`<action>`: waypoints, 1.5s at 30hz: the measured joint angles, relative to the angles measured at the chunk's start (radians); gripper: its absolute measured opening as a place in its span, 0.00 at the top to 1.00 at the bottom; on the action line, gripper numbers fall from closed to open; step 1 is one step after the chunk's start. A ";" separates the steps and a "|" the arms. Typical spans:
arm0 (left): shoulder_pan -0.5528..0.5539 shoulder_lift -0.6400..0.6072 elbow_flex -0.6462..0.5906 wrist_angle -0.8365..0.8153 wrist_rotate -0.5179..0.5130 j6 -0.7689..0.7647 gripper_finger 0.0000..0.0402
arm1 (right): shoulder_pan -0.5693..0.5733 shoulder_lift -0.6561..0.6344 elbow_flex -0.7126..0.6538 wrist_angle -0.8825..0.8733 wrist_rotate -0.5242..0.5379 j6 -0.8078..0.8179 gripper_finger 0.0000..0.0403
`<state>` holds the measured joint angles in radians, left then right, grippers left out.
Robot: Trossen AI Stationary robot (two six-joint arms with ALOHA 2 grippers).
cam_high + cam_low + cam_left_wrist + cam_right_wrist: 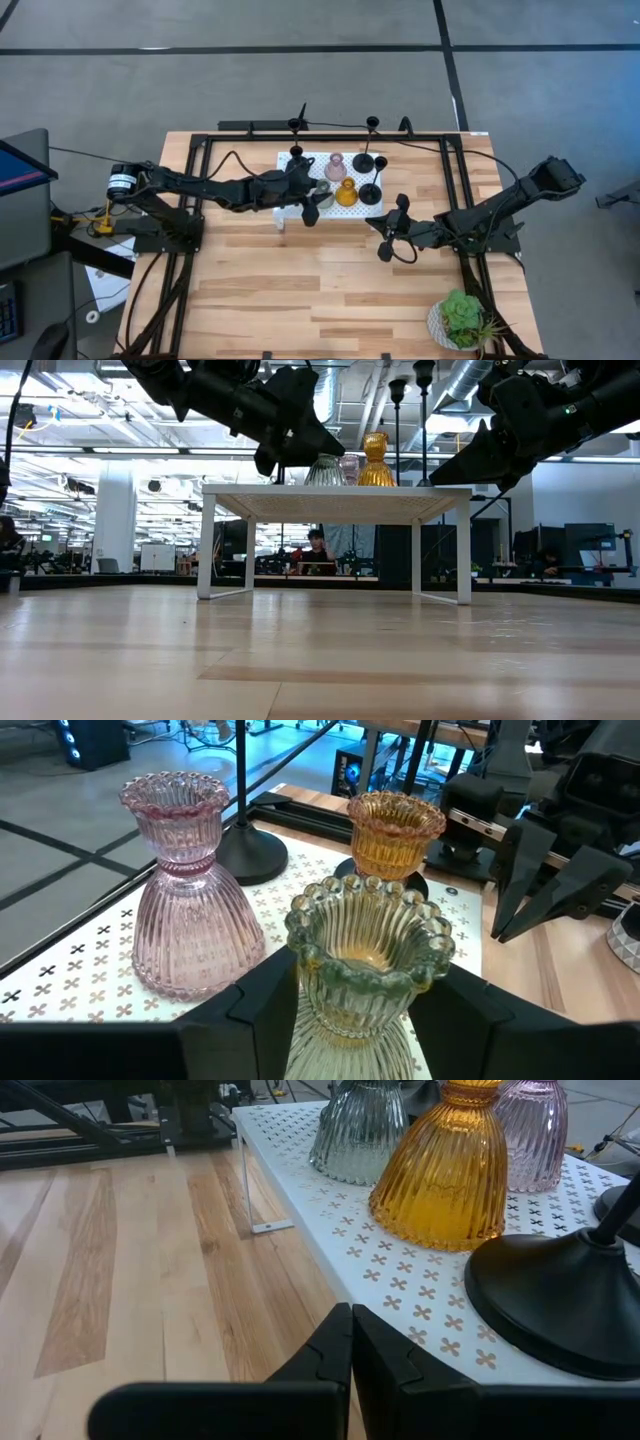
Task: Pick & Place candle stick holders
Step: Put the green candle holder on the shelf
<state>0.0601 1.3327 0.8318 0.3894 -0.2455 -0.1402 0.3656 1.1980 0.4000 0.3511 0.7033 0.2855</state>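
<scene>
A white perforated platform [300,212] stands at the table's far middle. On it stand a pink holder [336,166], an amber holder [346,193], a pale green holder [323,192] and black stemmed holders [370,193] on their disc bases. My left gripper [365,1020] is at the platform's near left part, part open around the pale green holder [365,960]. My right gripper [390,228] hangs shut and empty just off the platform's right near corner, and its shut fingers also show in the right wrist view [352,1342]. My left gripper has the pale green holder's narrow neck between its two fingers, one on either side, below the flared scalloped rim. The fingers come nearly level from the table's left. The holder stands upright, and in the low view its base [325,480] is down on the platform.
A potted green plant [462,320] sits at the table's near right corner. A black frame [452,180] runs around the table's edges. The wooden table [300,290] lies bare nearer than the platform. A black disc base [560,1300] is close to my right gripper.
</scene>
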 joint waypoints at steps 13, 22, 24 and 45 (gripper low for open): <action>0.000 0.000 0.000 0.016 0.000 0.000 0.57 | 0.000 0.000 0.000 0.000 0.000 0.000 1.00; 0.000 0.000 -0.001 0.015 0.000 0.001 0.52 | 0.000 0.000 0.000 -0.001 0.000 0.000 1.00; -0.002 0.000 -0.001 0.014 0.000 0.001 0.49 | 0.000 0.000 0.000 -0.005 0.000 0.000 1.00; -0.031 0.000 -0.002 0.007 -0.002 -0.001 0.28 | 0.000 0.000 0.001 -0.030 0.000 0.003 1.00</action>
<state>0.0289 1.3327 0.8303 0.3962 -0.2473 -0.1410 0.3660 1.1980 0.4007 0.3214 0.7035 0.2882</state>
